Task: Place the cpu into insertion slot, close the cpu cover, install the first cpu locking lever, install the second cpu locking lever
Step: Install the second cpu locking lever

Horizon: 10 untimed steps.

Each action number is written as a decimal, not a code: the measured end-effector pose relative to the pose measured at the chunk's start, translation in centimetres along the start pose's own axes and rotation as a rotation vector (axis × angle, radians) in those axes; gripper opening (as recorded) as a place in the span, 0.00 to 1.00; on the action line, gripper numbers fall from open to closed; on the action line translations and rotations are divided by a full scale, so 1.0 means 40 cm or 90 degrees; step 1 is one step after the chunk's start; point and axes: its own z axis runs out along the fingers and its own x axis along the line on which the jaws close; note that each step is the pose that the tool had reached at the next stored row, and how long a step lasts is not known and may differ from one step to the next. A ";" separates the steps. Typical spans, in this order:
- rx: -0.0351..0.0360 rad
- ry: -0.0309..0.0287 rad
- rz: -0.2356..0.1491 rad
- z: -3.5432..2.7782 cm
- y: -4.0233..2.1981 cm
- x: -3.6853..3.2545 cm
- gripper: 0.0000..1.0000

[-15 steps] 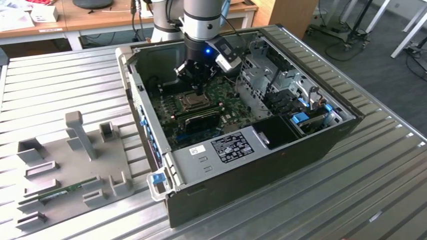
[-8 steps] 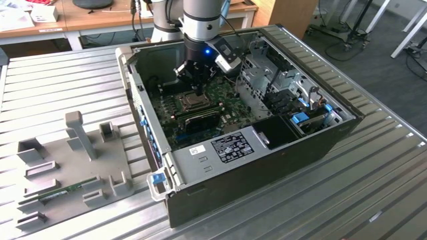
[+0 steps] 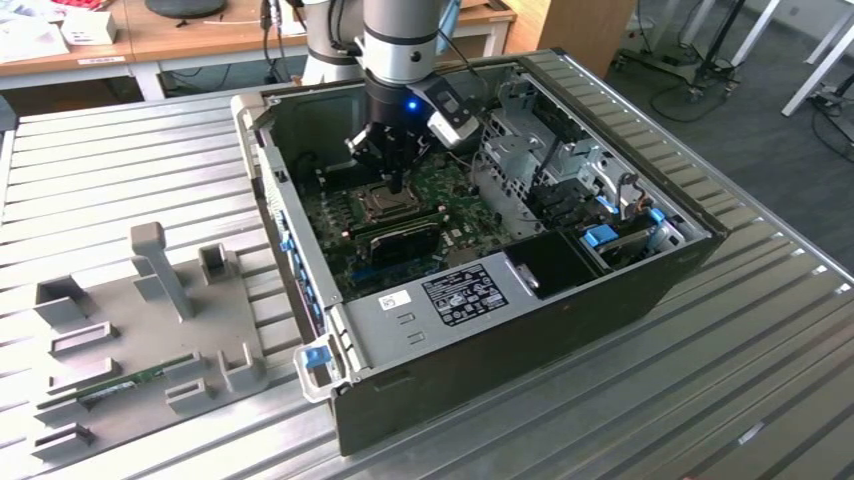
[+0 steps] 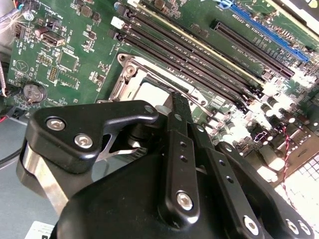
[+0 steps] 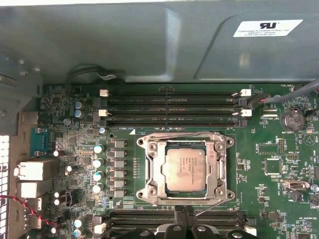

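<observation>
Gripper (image 3: 396, 186) hangs at the exterior view's centre, jaws shut together, gripping nothing; silvery-tan square cpu (image 5: 185, 168) sits in the insertion slot (image 5: 151, 154), the thin metal cpu cover (image 5: 217, 172) framing it.

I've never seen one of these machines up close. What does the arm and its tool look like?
The arm is a thick silvery-grey tube with a black band, and a small blue light glows near its lower end. Below it sits the tool, black and angular. In the second wrist view its fingers are black bars held by shiny round screws.
</observation>
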 end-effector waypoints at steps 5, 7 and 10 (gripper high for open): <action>-0.0001 0.0000 0.000 0.000 -0.005 0.000 0.10; -0.0001 0.0000 0.000 0.000 -0.008 0.001 0.10; -0.0001 -0.0001 0.000 0.001 -0.011 0.005 0.10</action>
